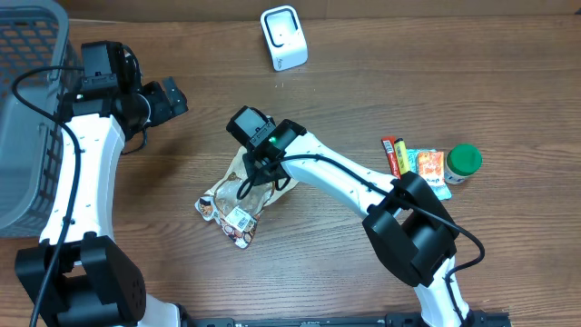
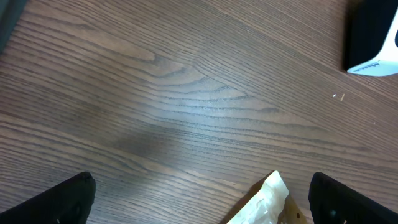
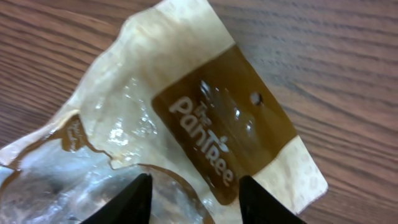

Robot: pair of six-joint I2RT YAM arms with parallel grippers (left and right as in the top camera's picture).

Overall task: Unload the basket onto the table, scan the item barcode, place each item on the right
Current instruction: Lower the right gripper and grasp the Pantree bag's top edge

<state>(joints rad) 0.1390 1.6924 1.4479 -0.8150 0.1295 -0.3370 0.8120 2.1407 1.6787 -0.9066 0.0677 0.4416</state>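
Wood bench [image 1: 381,82] is being used; the snack bag [image 1: 231,204] is lying flat, well apart from the white scanner [image 1: 283,36]. It is being judged light, soft, slippery, best pinched at its flat top edge. Right gripper [image 3: 196,199] jaws are standing half spread there; left gripper [image 1: 172,98] jaws wide.

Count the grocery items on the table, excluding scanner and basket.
4. A snack bag mid-table; right of it, a red-and-yellow bar, a teal-and-orange packet beside it, then a green-lidded jar. The basket is partly out of frame, so more may be hidden.
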